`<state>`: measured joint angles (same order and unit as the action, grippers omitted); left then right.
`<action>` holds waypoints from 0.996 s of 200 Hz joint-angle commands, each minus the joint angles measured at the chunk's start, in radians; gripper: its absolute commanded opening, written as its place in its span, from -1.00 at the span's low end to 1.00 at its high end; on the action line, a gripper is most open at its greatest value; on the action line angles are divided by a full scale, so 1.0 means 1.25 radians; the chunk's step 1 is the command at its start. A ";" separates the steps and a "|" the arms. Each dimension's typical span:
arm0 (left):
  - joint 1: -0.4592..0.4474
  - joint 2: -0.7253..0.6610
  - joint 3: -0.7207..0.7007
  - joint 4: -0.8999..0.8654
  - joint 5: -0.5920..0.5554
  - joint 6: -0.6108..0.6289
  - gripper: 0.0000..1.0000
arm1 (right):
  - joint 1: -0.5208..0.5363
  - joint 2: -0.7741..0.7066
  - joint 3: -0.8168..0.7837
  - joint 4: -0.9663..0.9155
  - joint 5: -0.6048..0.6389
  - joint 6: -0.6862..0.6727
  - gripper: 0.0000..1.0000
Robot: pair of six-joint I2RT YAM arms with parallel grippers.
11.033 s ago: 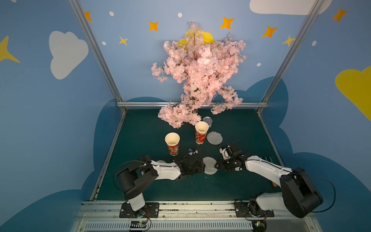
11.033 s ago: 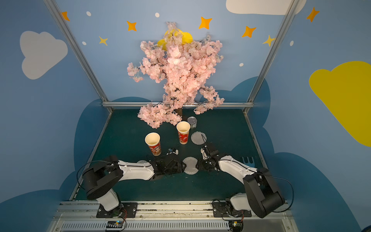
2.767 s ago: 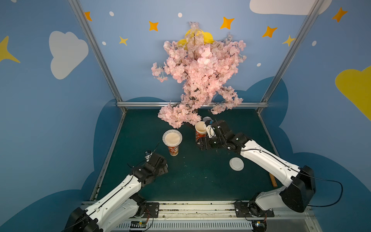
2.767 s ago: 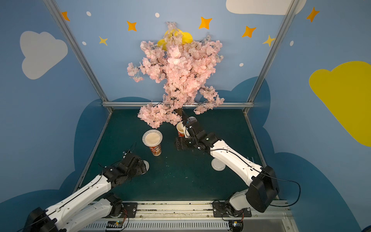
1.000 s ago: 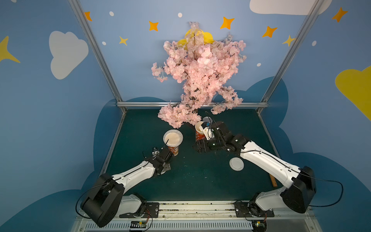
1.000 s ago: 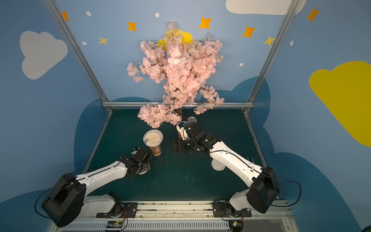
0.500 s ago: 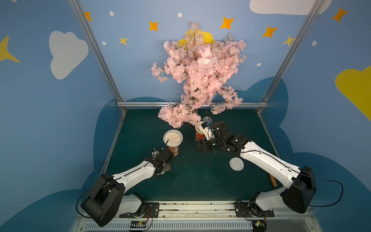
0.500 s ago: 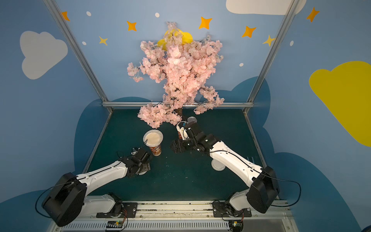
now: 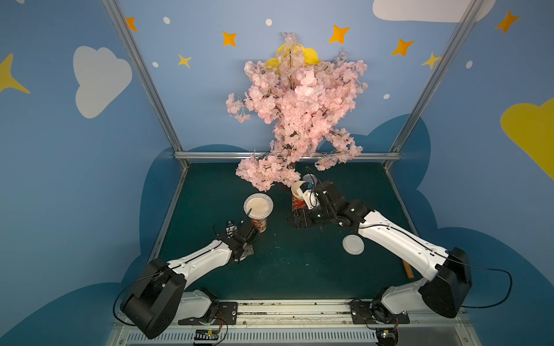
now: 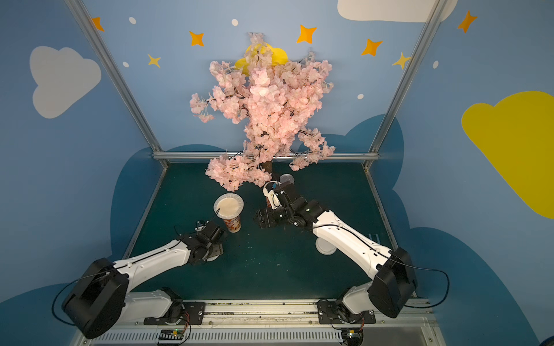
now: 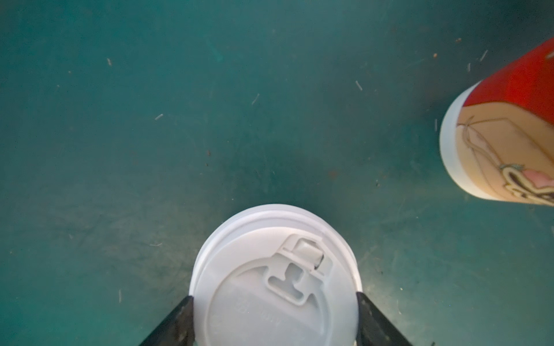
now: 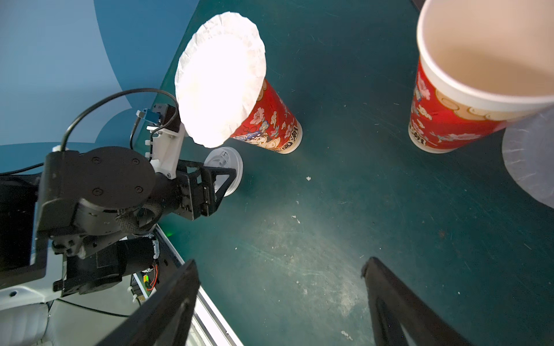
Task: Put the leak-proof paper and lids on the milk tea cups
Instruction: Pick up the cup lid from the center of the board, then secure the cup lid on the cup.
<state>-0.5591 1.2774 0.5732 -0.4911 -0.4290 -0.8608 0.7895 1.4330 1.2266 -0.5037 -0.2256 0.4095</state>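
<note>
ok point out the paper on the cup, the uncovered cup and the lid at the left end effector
leak-proof paper (image 12: 220, 78): right wrist view, centre of the sheet
uncovered milk tea cup (image 12: 440, 119): right wrist view, printed side wall
white lid (image 11: 275, 287): left wrist view, its top face

1. The table mat (image 12: 329, 239) was a matt dark-green sheet, scuffed pale in patches and flecked with crumbs and fibres.
2. The covered cup (image 12: 269, 119) and the open cup (image 12: 443, 125) were paper, with a slightly glossy red print outside. The open one was plain matt cream inside.
3. The paper sheet (image 12: 220, 78) was thin, matt and white, finely crinkled along its edge.
4. The lid (image 11: 275, 287) was smooth moulded white plastic with a soft sheen.
5. The frame posts (image 9: 144, 81) were bare brushed metal.
6. The arm shells (image 9: 204, 260) were smooth, glossy white plastic.
7. The shoulder housing (image 9: 150, 299) was matt black.
8. The blossoms (image 9: 299, 113) looked like soft pink cloth.
9. The walls (image 9: 60, 179) had a flat matt finish.
</note>
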 commanded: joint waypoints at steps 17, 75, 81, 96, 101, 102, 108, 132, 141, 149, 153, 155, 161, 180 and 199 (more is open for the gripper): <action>0.001 -0.078 -0.008 -0.084 -0.013 -0.020 0.54 | 0.011 0.042 0.043 0.015 -0.002 0.012 0.73; 0.001 -0.282 0.060 -0.276 -0.043 -0.016 0.52 | 0.015 0.076 0.075 0.027 -0.015 0.018 0.73; 0.001 -0.306 0.074 -0.296 -0.045 -0.012 0.52 | 0.015 0.076 0.077 0.029 -0.016 0.019 0.73; 0.003 -0.347 0.124 -0.338 -0.053 0.003 0.51 | 0.016 0.077 0.076 0.032 -0.017 0.020 0.73; 0.002 -0.353 0.145 -0.351 -0.052 0.013 0.51 | 0.015 0.078 0.076 0.032 -0.017 0.019 0.73; 0.003 -0.353 0.148 -0.353 -0.052 0.015 0.51 | 0.015 0.078 0.076 0.032 -0.017 0.020 0.73; 0.003 -0.355 0.176 -0.366 -0.050 0.028 0.51 | 0.015 0.078 0.077 0.033 -0.017 0.020 0.73; 0.003 -0.313 0.295 -0.387 -0.018 0.098 0.51 | 0.016 0.075 0.078 0.032 -0.014 0.018 0.73; 0.003 -0.280 0.342 -0.389 -0.001 0.123 0.51 | 0.015 0.072 0.077 0.031 -0.012 0.018 0.73; 0.004 -0.254 0.380 -0.388 0.016 0.145 0.51 | 0.014 0.068 0.077 0.027 -0.009 0.017 0.73; 0.004 -0.240 0.401 -0.386 0.023 0.155 0.51 | 0.014 0.066 0.077 0.025 -0.006 0.016 0.73; 0.003 -0.232 0.411 -0.386 0.026 0.158 0.51 | 0.014 0.065 0.077 0.025 -0.005 0.014 0.73; 0.004 -0.213 0.437 -0.387 0.034 0.168 0.51 | 0.013 0.062 0.075 0.021 -0.002 0.014 0.73; 0.004 -0.152 0.523 -0.391 0.065 0.199 0.51 | 0.011 0.046 0.067 0.015 0.006 0.011 0.73; 0.004 -0.091 0.598 -0.385 0.116 0.238 0.52 | 0.010 0.027 0.051 0.023 0.016 0.010 0.73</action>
<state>-0.5583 1.0992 1.2243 -0.9493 -0.3744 -0.6582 0.8021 1.5146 1.2922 -0.4767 -0.2264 0.4294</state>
